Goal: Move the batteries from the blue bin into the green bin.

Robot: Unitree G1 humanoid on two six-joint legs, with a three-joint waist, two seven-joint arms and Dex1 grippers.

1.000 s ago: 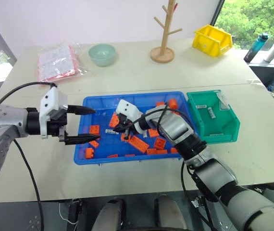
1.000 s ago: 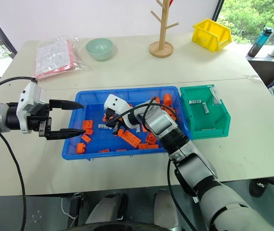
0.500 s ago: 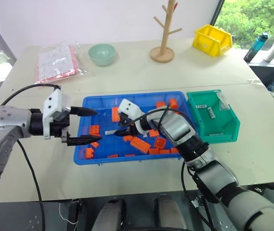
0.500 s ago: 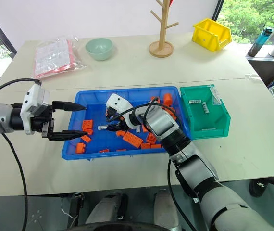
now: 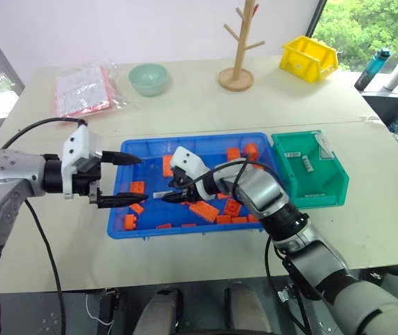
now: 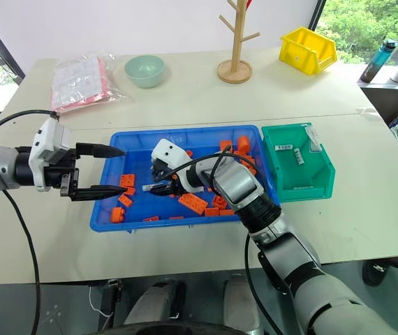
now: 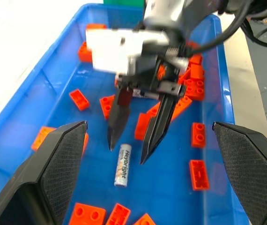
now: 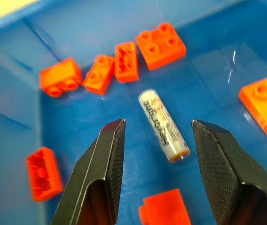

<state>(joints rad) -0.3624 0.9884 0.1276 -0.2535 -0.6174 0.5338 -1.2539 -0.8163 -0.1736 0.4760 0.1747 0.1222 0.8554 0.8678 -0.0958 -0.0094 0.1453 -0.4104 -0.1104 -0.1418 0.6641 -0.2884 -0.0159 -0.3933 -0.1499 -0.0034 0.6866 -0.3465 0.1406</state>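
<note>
One battery (image 8: 163,124), a white and silver cylinder, lies flat on the floor of the blue bin (image 5: 192,138) among orange bricks (image 5: 202,209). My right gripper (image 8: 157,123) hangs just over it, open, one finger on each side and neither touching it. The left wrist view shows the same battery (image 7: 122,165) just past the right gripper's (image 7: 126,152) tips. Over the bin's left rim my left gripper (image 5: 142,179) stands open and empty. To the right of the blue bin, the green bin (image 5: 311,183) holds three batteries (image 5: 307,164).
A yellow bin (image 5: 308,58) and a wooden mug tree (image 5: 237,49) stand at the back of the table. A mint bowl (image 5: 148,78) and a plastic bag (image 5: 82,89) lie at the back left. Bottles (image 5: 373,68) stand off the table's far right.
My right gripper was shut among the bricks and has opened, and it now straddles the battery. The left gripper has stayed where it was.
</note>
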